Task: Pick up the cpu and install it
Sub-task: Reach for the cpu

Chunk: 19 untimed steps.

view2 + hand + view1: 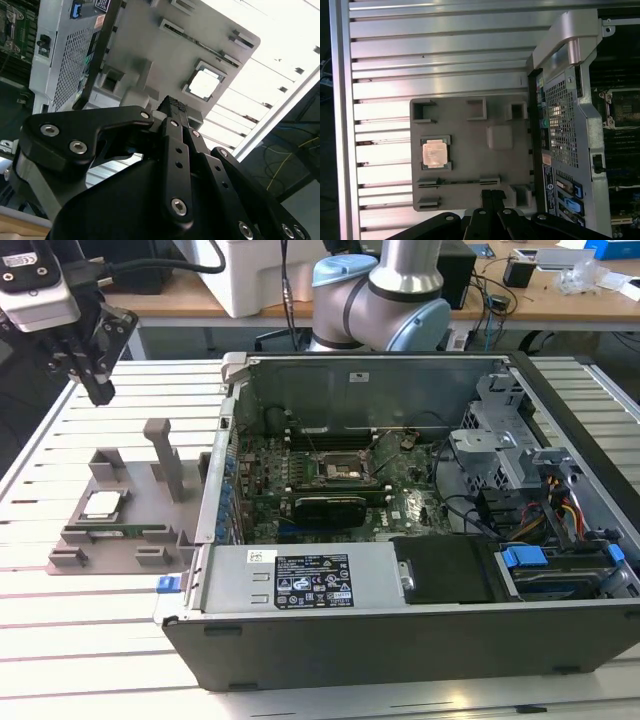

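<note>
Above the slatted table (60,440), off the exterior view's left of the open computer case (400,630) — the arm's gripper (100,390) hangs in the air with its black fingers drawn together and nothing between them. The cpu (103,505) lies flat, silvery top up, in a square recess of the grey holder plate (90,540), well apart from the gripper and outside the case. Both wrist views look down past the fingertips at the chip (435,152) in its pocket. Inside the case the black socket (335,468) sits mid-board; whether its frame is raised cannot be told. The pick looks not yet begun, and this moment reads as the approach. To do it well, the fingers would likely have to part enough to straddle the chip before any descent, then come down centred over the recess and square to its edges — the pocket walls seem to leave little room. Grip belongs on the thin rim, lightly, and the path should probably keep off the upright post (172,455) standing on the plate close by.
</note>
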{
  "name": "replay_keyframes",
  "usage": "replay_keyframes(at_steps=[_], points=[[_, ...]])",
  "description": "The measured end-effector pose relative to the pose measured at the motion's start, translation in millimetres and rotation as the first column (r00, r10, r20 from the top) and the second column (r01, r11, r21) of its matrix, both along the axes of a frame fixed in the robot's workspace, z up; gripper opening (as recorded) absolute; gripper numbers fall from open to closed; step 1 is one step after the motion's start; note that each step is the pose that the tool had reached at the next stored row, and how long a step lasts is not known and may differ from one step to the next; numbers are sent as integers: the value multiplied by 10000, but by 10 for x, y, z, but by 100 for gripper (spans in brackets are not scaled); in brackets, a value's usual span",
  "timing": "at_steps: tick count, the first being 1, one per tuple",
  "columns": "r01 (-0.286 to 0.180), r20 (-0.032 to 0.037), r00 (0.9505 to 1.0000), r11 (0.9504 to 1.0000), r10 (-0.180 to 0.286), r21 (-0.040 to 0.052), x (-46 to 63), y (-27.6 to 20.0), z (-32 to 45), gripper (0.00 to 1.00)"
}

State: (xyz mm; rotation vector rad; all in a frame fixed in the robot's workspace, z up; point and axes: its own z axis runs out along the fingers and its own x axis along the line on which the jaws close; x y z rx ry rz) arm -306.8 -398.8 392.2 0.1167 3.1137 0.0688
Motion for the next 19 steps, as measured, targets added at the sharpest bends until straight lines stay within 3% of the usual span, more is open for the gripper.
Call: replay_keyframes(at_steps=[19], points=[[0, -1, 10000, 10000, 0, 0, -261, 0, -3, 11]])
